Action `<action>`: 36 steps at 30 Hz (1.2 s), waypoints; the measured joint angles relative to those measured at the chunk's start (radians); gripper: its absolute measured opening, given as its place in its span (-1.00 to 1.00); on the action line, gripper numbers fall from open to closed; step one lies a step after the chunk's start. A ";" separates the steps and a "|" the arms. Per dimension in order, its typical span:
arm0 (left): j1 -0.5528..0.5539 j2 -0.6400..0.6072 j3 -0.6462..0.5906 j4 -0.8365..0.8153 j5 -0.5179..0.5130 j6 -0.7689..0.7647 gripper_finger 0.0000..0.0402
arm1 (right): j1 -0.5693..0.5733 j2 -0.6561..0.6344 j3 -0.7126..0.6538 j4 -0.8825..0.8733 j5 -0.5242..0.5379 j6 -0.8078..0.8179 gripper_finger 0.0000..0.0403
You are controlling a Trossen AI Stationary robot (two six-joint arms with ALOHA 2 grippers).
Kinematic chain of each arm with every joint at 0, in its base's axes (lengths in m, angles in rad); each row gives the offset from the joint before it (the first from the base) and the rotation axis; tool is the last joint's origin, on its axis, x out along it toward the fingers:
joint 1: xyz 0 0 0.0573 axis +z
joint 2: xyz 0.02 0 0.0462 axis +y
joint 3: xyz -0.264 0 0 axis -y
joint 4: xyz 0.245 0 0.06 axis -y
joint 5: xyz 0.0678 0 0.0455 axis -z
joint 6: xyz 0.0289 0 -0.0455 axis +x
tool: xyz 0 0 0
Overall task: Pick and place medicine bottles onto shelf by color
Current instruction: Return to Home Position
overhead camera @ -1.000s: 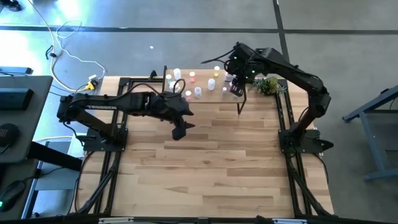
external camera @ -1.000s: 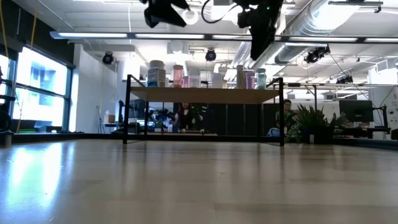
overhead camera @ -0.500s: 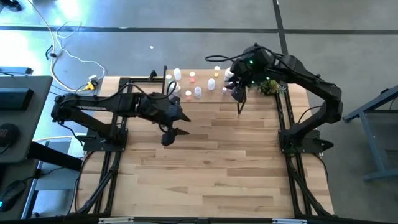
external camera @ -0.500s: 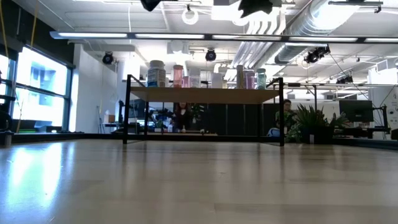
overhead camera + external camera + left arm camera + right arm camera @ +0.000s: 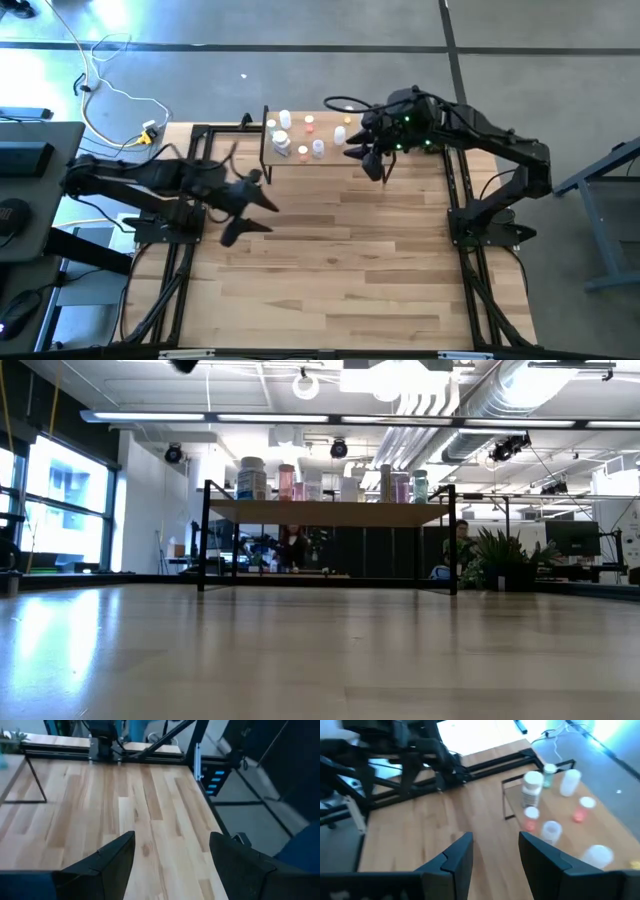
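Note:
The shelf [image 5: 330, 150], a light-wood board on black legs, stands at the table's far middle and also shows in the low view [image 5: 330, 512]. Several white, pink, yellow and green medicine bottles [image 5: 303, 150] stand on it with mostly white caps; they also show in the right wrist view [image 5: 532, 787]. My right gripper [image 5: 368, 165] is open and empty, high above the table just near the shelf's right part; the wrist view shows this too [image 5: 497, 860]. My left gripper [image 5: 245, 220] is open and empty over the table's left part, as its wrist view shows [image 5: 172, 865].
Black frame rails run along the table's left and right sides [image 5: 455, 190]. A green plant [image 5: 497, 555] shows to the right of the shelf. People sit in the room beyond the table [image 5: 295, 545]. Bare wood lies between the shelf and the near edge [image 5: 340, 270].
My left gripper has drawn back toward the table's left edge and a little toward the near edge. My right gripper has moved from the shelf's right end slightly toward the left and near. Both have risen out of the low view. The bottles and shelf have stayed put.

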 joint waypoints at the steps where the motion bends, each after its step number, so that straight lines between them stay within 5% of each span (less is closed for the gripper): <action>1: -0.006 -0.043 -0.045 0.017 -0.001 -0.012 0.23 | 0.010 0.000 0.000 0.003 0.000 0.019 -0.26; 9: -0.027 -0.368 -0.353 0.204 -0.006 -0.062 0.23 | 0.067 0.000 0.000 0.009 0.001 0.200 -0.26; 18: -0.029 -0.656 -0.634 0.336 -0.003 -0.097 0.23 | 0.134 0.000 0.000 0.103 0.000 0.219 -0.26; 36: -0.026 -0.888 -0.999 0.568 -0.054 -0.165 0.23 | 0.186 -0.081 -0.002 0.061 0.070 0.244 -0.26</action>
